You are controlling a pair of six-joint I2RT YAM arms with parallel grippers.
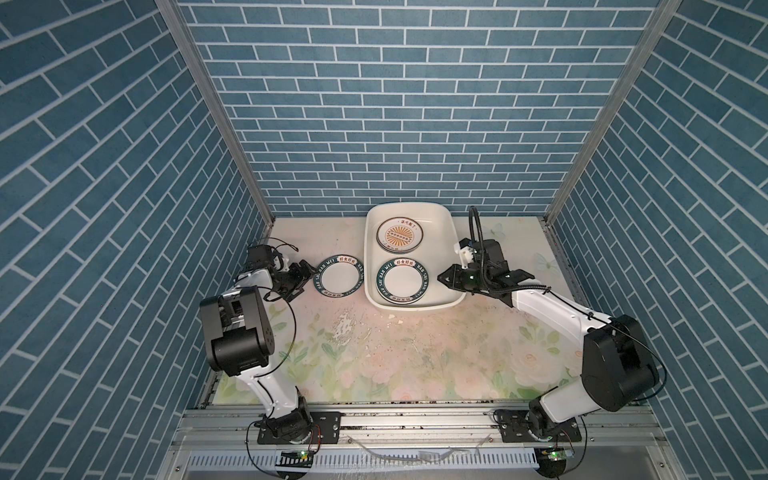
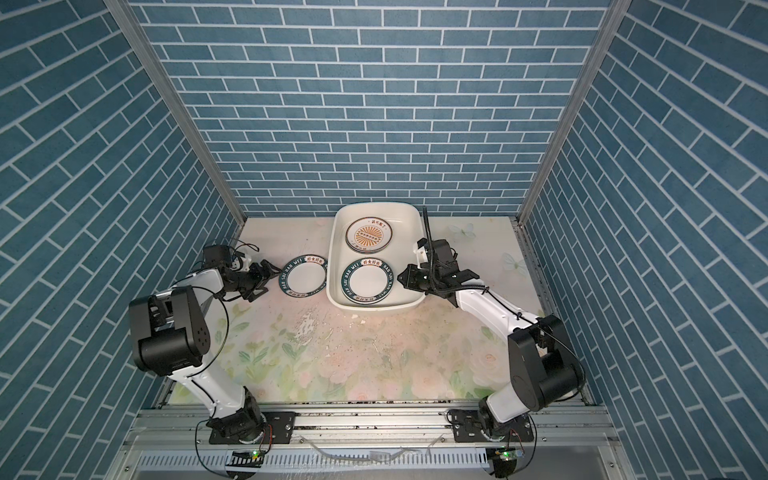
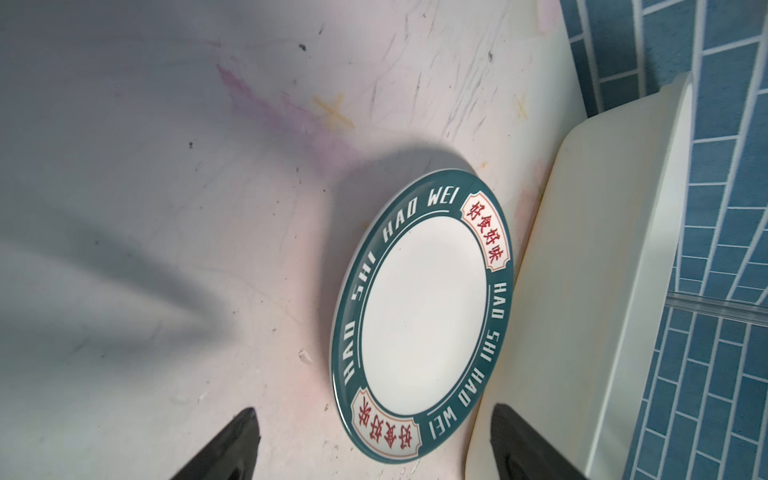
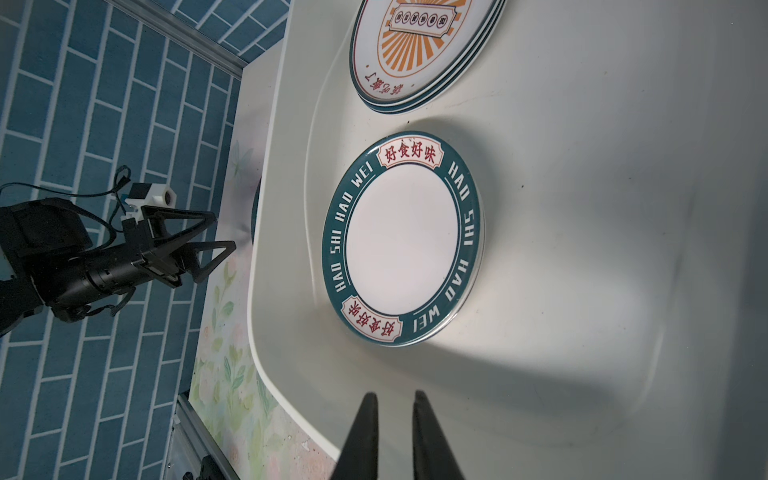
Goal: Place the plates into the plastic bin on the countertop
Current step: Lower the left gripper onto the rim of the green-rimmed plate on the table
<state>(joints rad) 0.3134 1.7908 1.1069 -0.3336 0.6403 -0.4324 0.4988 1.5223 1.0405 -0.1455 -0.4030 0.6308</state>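
Observation:
One teal-rimmed plate (image 1: 338,281) (image 2: 303,276) (image 3: 424,311) lies on the flowered countertop (image 1: 415,353), its edge against the left wall of the plastic bin (image 1: 451,232) (image 2: 415,224) (image 3: 582,291). My left gripper (image 1: 306,279) (image 2: 266,279) (image 3: 374,411) is open at this plate's left edge, holding nothing. In the bin (image 4: 582,208) lie a teal-rimmed plate stack (image 1: 402,280) (image 4: 403,241) at the near end and a sunburst plate stack (image 1: 400,235) (image 4: 419,45) at the far end. My right gripper (image 1: 440,279) (image 2: 401,277) (image 4: 395,394) hangs over the bin's near right rim, slightly open and empty.
Blue brick walls close in the left, right and back. The bin stands against the back wall. Worn patches and white chips (image 1: 345,328) mark the countertop in front of the bin. A metal rail (image 1: 415,419) carrying both arm bases runs along the front.

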